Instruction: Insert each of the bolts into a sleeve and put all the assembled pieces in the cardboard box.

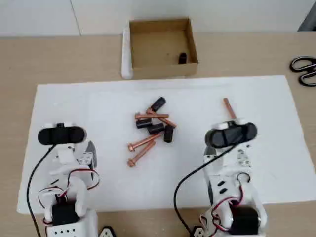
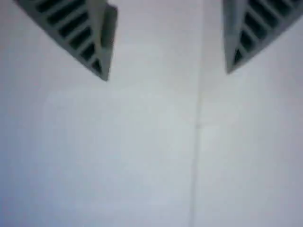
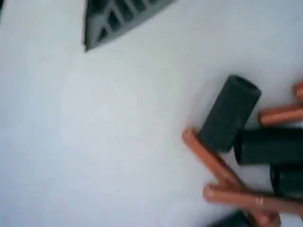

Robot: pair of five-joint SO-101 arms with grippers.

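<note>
Left claw [image 2: 166, 74] open above white paper sheet [image 2: 142, 156]; right claw [image 3: 102, 35] state: can't tell, copper bolts [image 1: 145, 142] and black cylindrical sleeves [image 1: 157, 128] piled to its left

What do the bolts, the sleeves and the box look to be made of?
Bolts: metal, probably copper-plated, judging by the orange-brown colour and slight sheen.
Sleeves: matte black with no glint, likely plastic or rubber; the look leaves it open which.
Cardboard box: plain brown cardboard with dull, unprinted walls.
</note>
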